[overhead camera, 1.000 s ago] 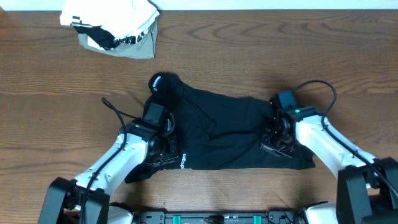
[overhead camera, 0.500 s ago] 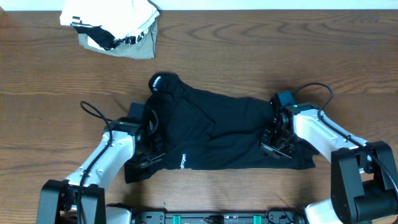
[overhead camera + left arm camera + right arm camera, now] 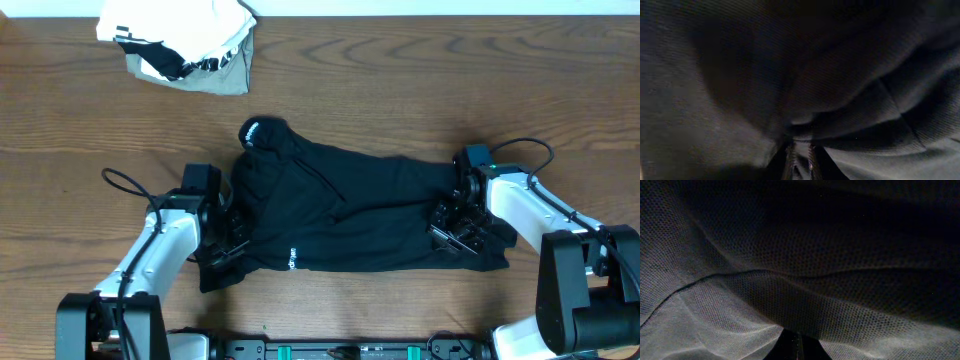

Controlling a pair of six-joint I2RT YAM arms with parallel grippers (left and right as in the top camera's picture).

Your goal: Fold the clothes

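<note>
The black garment (image 3: 350, 215) lies crumpled and stretched sideways across the middle of the table. A small white logo (image 3: 293, 260) shows near its front edge. My left gripper (image 3: 225, 240) is at the garment's left edge and slightly open over its fabric. In the left wrist view the jaws (image 3: 800, 160) are slightly apart, and black cloth (image 3: 850, 75) fills the frame. My right gripper (image 3: 455, 225) is at the garment's right end and shut on its fabric. In the right wrist view the closed jaws (image 3: 799, 347) sit under stretched black mesh cloth (image 3: 790, 280).
A white-and-grey bundle with striped trim (image 3: 180, 45) lies at the table's far left corner. Bare wooden table (image 3: 450, 80) surrounds the garment. The left arm's black cable (image 3: 125, 185) loops over the table to its left.
My left gripper has moved left, sliding over the garment's left side. My right gripper has shifted slightly right, so the garment is stretched wider.
</note>
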